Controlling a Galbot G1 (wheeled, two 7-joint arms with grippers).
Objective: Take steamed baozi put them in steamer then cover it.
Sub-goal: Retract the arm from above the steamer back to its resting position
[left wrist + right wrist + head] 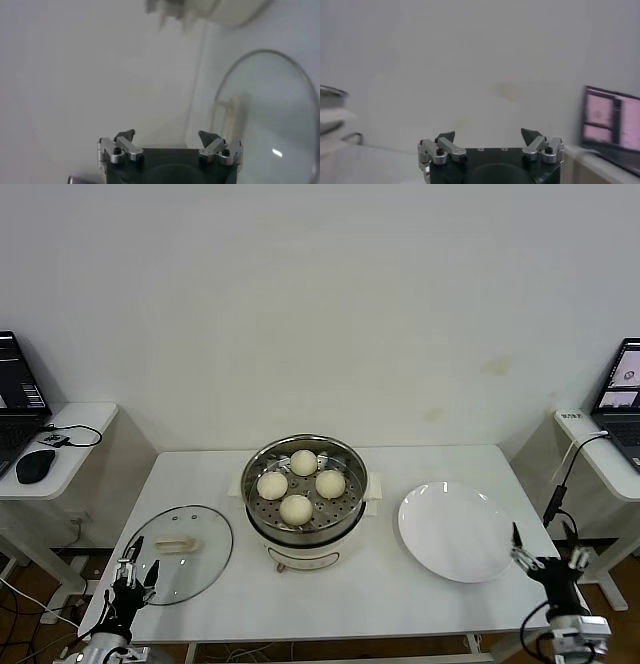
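Several cream-white steamed baozi point(303, 463) lie on the perforated tray inside the steel steamer point(343, 513), which stands mid-table on its cream base. The clear glass cover point(205, 554) with a cream handle lies flat on the table to the steamer's left; it also shows in the left wrist view as the cover point(280, 115). My left gripper point(131, 567) hovers open at the table's front left corner, just beside the cover's near rim. My right gripper point(545, 547) is open and empty at the front right edge. Both wrist views show empty jaws spread wide: left gripper point(166, 136), right gripper point(489, 136).
An empty white plate point(457, 531) lies right of the steamer. Side desks flank the table: one at left with a laptop point(17, 389) and mouse point(35, 466), one at right with a laptop point(622, 399) and cables. A white wall stands behind.
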